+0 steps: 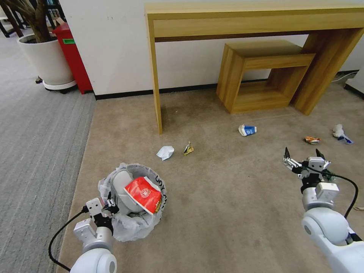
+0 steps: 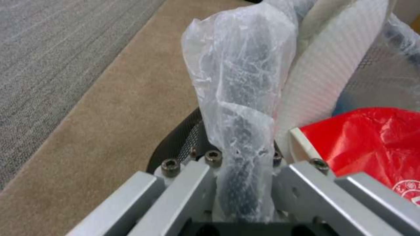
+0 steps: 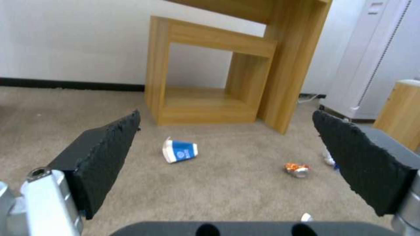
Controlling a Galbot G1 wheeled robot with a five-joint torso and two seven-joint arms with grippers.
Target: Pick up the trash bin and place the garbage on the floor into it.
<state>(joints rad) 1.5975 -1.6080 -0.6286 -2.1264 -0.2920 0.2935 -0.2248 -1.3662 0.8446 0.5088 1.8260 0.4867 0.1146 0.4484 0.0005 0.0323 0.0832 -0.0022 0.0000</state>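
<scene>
- left pincer [image 1: 110, 206] low at near left, clamped on the bag-covered rim of the trash bin [image 1: 131, 223]; in the left wrist view the crinkly plastic [image 2: 238, 98] and the black mesh wall run between its jaws
- trash bin sits on the beige floor [image 1: 227, 212], near the edge of the grey striped carpet [image 1: 38, 151]
- inside bin: white slipper [image 1: 121, 185] upright, red snack bag [image 1: 144, 194] leaning over it; both show close up in the left wrist view, slipper [image 2: 324, 72], bag [image 2: 372, 141]
- right pincer [image 1: 303, 156] at near right, raised above the floor, jaws spread wide, holding nothing; the right wrist view shows both black pads [image 3: 109, 147] well apart
- past the bin: crumpled tissue [image 1: 165, 152] and a small yellowish wrapper [image 1: 188, 148] just beside each other, near the table leg [image 1: 154, 76]
- blue-white paper cup [image 1: 247, 130] on its side, mid floor, in front of the low wooden stool [image 1: 261, 72]; seen between the right pincer's pads [image 3: 179, 151]
- crushed can [image 1: 312, 140] right of the cup, apart from it; also [image 3: 297, 169]
- white crumpled litter with a blue bit [image 1: 340, 133] farther right, near the can
- far back: wooden table [image 1: 258, 19] against the wall, stool under it; white plant pot [image 1: 47, 60] and red box [image 1: 74, 57] far left
</scene>
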